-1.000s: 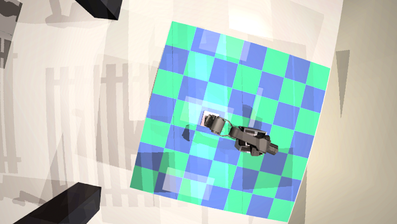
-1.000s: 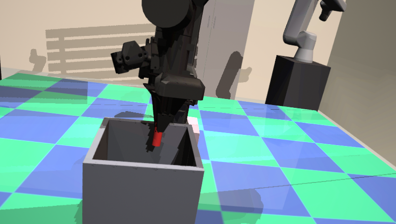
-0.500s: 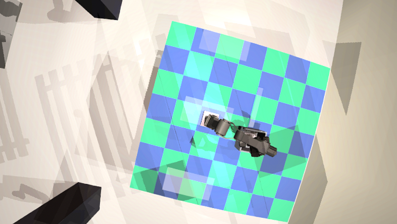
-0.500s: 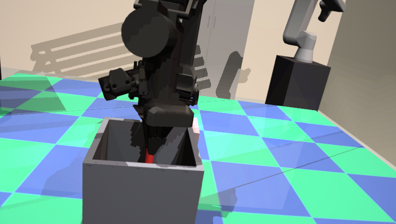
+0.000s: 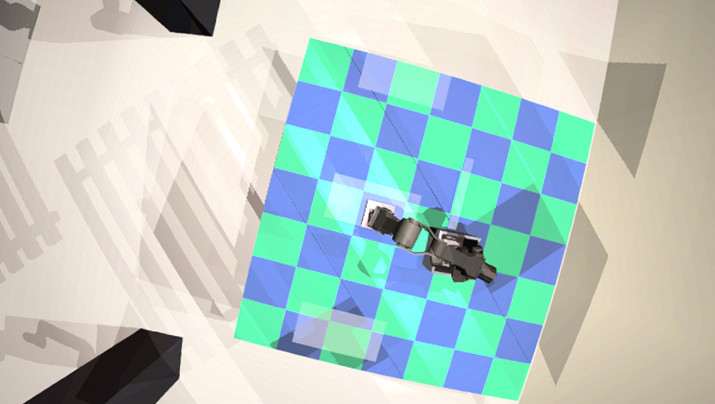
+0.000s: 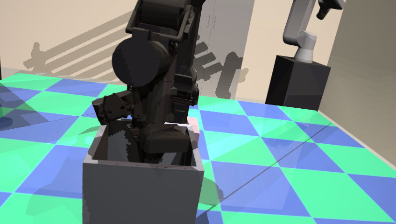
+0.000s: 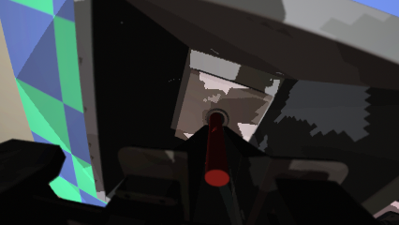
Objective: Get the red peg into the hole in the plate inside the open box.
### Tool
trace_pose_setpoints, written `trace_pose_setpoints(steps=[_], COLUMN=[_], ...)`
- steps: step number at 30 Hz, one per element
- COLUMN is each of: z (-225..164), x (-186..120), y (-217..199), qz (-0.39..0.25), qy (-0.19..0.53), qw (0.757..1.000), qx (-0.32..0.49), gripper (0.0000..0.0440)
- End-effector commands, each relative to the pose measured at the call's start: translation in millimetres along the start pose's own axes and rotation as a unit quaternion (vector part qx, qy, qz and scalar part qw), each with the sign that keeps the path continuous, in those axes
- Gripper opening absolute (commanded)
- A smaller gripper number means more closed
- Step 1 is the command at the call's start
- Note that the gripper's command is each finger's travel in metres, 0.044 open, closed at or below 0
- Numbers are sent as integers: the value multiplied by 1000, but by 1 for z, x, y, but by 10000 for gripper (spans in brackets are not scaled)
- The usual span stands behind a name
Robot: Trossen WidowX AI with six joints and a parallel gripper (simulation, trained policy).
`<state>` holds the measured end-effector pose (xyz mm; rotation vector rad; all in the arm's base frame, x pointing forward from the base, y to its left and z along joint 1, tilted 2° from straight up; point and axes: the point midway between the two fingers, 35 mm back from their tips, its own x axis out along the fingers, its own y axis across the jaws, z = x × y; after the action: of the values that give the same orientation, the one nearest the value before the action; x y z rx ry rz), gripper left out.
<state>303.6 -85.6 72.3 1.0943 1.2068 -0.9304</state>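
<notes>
The open box point(image 5: 478, 238) point(image 6: 143, 191) point(image 7: 89, 94) contains the gripped red peg point(image 7: 216, 150).

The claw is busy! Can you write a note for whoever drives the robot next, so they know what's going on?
Claw: shut on the red peg, down inside the open box.
Plate: at the bottom of the box. The peg's far end lines up with its hole in the wrist view; I can't tell if the tip is in.
Done: peg picked up and brought into the box.
Left: get it fully into the hole, then let go.
</notes>
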Motion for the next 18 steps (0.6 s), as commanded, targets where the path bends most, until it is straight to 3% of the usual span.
trace_pose_setpoints(steps=[1,6,18], z=[-1,2,7], x=[12,16,3], y=[-3,0,3], qz=[-15,-18,-10], qy=[6,7,41], qw=[1000,1000,999], qx=[-9,-18,-8], gripper=[51,126,131])
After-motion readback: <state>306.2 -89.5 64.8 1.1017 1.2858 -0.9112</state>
